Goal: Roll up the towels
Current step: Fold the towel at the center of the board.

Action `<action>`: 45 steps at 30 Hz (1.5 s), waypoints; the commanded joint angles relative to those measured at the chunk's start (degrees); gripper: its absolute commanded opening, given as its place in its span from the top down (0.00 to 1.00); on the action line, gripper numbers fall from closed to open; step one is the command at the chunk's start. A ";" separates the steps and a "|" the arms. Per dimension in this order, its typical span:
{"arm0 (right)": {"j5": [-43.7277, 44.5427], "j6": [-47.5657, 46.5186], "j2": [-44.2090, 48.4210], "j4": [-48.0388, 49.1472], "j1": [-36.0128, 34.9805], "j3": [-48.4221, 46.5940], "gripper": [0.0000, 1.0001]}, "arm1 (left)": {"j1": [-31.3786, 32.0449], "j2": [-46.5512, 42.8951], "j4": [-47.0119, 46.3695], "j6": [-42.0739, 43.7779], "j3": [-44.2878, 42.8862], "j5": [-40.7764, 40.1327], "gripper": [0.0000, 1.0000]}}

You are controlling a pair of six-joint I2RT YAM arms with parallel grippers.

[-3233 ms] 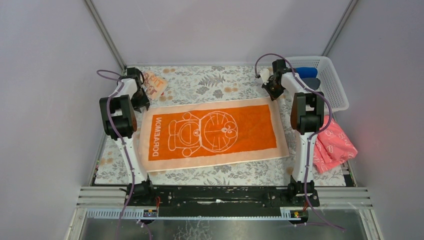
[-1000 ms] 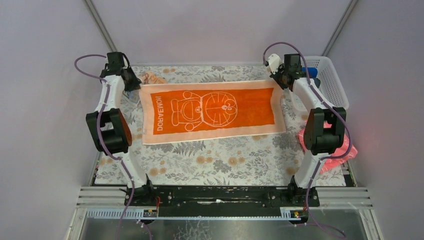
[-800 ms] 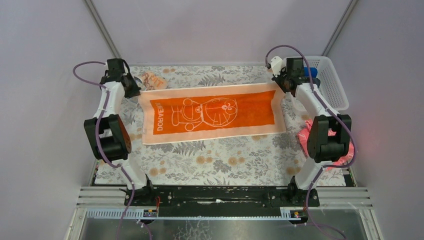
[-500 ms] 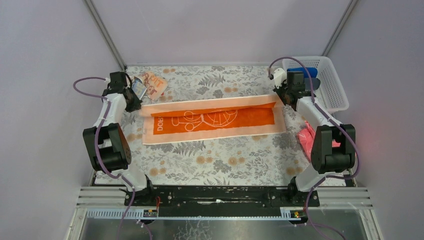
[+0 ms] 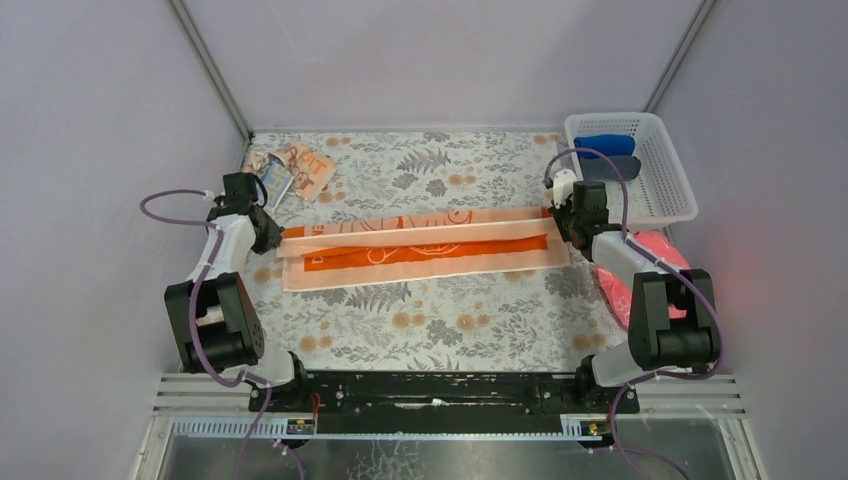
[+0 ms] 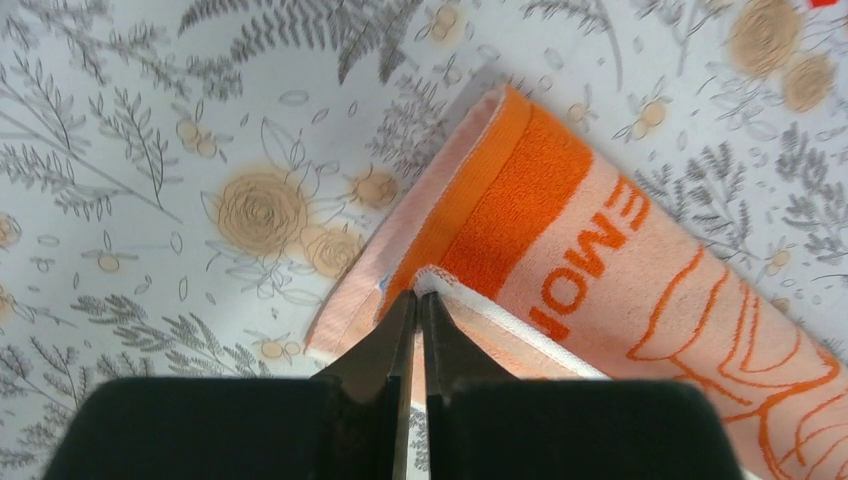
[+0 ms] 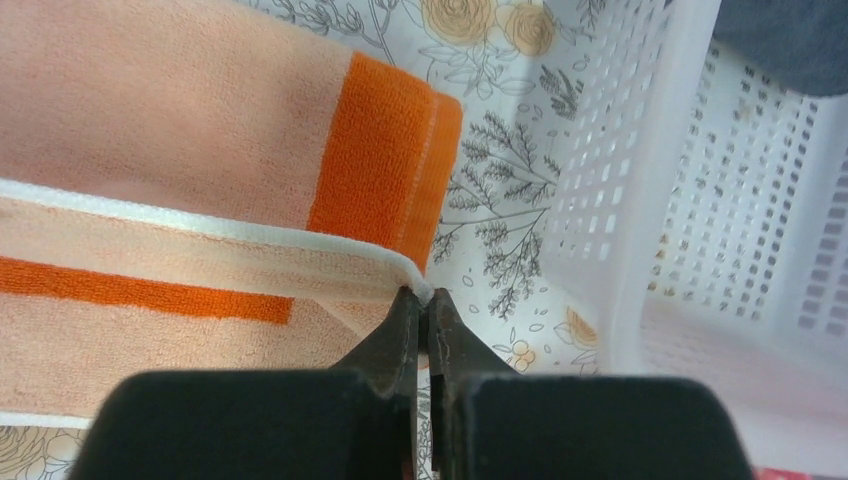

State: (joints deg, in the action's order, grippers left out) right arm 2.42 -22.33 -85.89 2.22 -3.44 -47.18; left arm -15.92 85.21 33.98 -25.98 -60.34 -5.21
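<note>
The orange towel [image 5: 420, 248] with a peach border lies across the table middle, its far long edge folded toward me over the orange centre. My left gripper [image 5: 272, 238] is shut on its left far corner [image 6: 432, 283]. My right gripper [image 5: 556, 220] is shut on its right far corner [image 7: 418, 285]. The white hem runs between both grips. The pale peach towel [image 5: 297, 170] with orange print lies crumpled at the far left, behind my left gripper.
A white basket [image 5: 660, 180] at the far right holds a blue roll [image 5: 603, 144] and a dark grey roll [image 5: 610, 166]; its wall [image 7: 640, 200] is close to my right gripper. A pink cloth [image 5: 640, 262] lies under the right arm.
Both grippers have drawn the towel's far edge toward me, folding it lengthwise over itself. The visible orange centre has narrowed to a thin band. Both arms have moved nearer.
</note>
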 commanded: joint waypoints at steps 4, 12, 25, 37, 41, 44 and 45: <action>6.02 4.60 3.35 11.66 0.41 5.61 1.00 | -1.06 -3.34 -3.04 -4.73 5.85 -1.91 1.00; 5.68 9.12 4.32 16.17 0.00 11.09 0.97 | -1.08 -5.32 -3.30 -9.90 11.25 -1.92 1.00; 11.31 15.08 18.44 20.12 -0.58 17.32 0.52 | -1.06 -16.02 -1.22 -16.27 16.18 -6.14 0.49; 4.00 26.93 33.74 16.24 -0.60 18.08 0.32 | -1.12 -30.30 3.13 -12.07 12.25 -5.06 0.18; -2.09 33.81 28.99 11.35 -0.69 14.12 0.25 | -0.84 -27.74 1.26 -10.64 11.10 5.23 0.15; -5.88 38.15 24.17 5.79 -0.66 9.92 0.23 | 0.46 -23.57 -0.13 -10.84 10.20 10.62 0.14; -6.98 38.92 22.30 4.10 -0.73 8.89 0.22 | 1.25 -21.56 -0.63 -11.02 9.90 11.51 0.14</action>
State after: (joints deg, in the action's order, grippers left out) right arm 2.22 8.93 -59.02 12.34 -3.77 -32.38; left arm -16.29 58.54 35.55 -38.28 -48.49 -2.52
